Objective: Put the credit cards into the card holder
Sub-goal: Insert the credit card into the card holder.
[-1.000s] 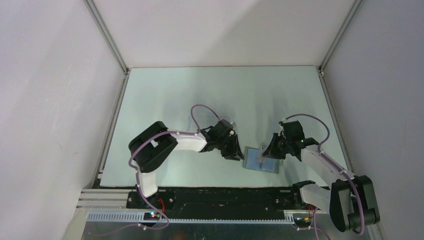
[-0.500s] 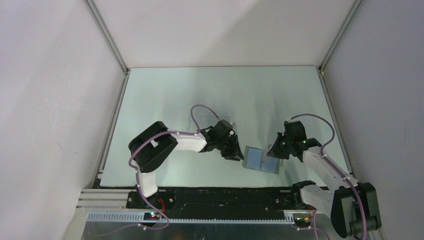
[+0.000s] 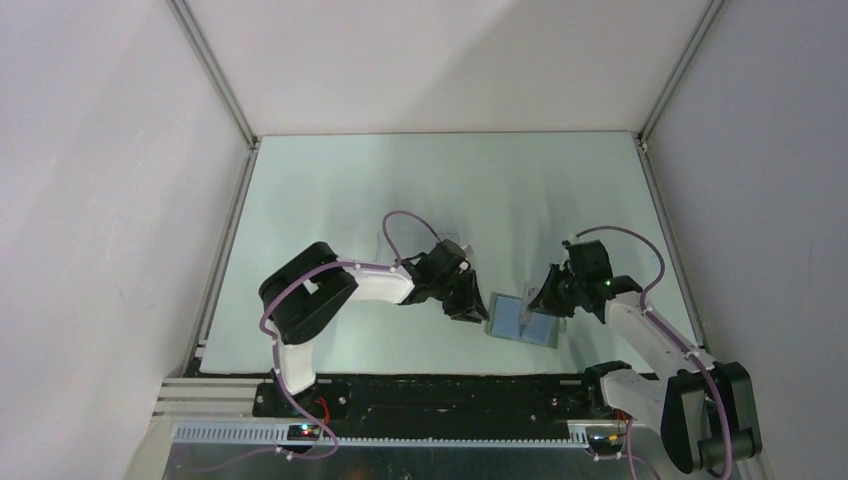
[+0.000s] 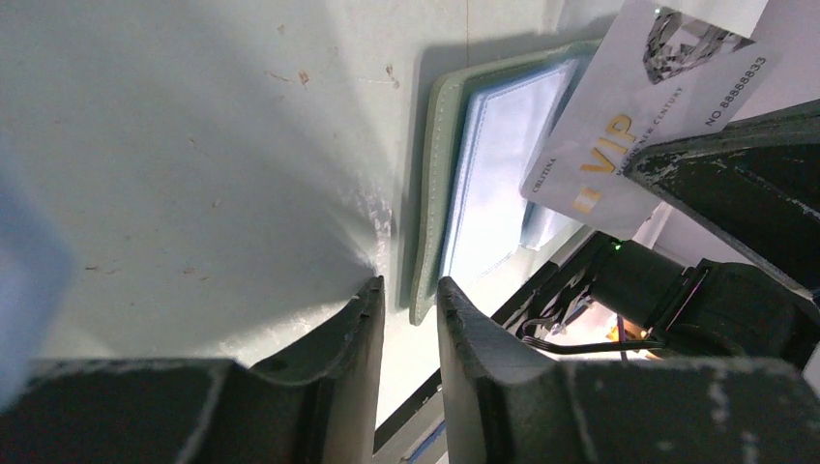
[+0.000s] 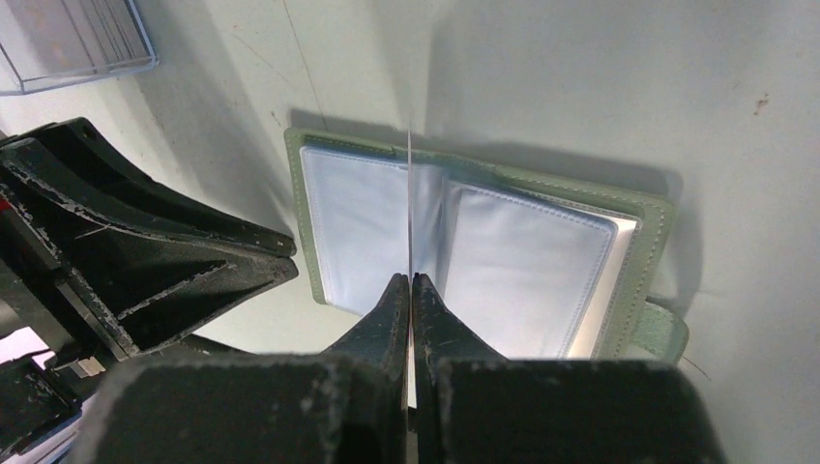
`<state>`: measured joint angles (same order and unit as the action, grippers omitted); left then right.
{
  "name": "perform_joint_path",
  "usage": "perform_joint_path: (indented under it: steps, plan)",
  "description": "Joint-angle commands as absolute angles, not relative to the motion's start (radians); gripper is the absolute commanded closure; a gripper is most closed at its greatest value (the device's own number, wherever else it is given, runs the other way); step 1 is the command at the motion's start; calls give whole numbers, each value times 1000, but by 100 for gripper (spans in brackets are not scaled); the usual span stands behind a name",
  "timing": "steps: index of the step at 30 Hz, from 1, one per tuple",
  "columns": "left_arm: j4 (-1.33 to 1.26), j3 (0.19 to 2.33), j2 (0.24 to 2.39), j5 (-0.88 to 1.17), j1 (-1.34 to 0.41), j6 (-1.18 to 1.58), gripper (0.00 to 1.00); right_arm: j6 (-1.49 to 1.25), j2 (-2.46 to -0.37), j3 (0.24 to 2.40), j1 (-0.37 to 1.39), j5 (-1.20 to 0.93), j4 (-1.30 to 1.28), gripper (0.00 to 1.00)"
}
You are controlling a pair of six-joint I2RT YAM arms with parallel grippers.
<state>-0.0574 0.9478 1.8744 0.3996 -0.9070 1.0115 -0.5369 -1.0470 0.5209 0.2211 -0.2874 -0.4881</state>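
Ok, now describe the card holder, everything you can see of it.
The card holder lies open and flat on the table between the arms. Its grey-green cover looks like soft leather, with a stitched border and rounded corners; inside are pale blue glossy sleeves, and a closing tab sticks out at one side. The right gripper holds a VIP card edge-down at its middle fold. The left gripper sits at its outer edge; contact is unclear.
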Motion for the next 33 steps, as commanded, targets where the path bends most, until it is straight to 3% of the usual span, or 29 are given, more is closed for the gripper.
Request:
perform_joint_path:
  steps: [1, 19, 26, 33]
  plan:
    - [-84, 952, 1884, 410, -902, 1018, 68, -503, -1078, 511, 223, -337, -465, 100]
    - [-84, 945, 1877, 396, -900, 1033, 70, -508, -1263, 545, 255, -409, -495, 100]
    - [-83, 904, 1869, 374, -888, 1049, 98, -516, -1262, 546, 278, -453, -524, 100]
    - [-79, 885, 1862, 359, -879, 1052, 100, -509, -1273, 546, 273, -513, -528, 100]
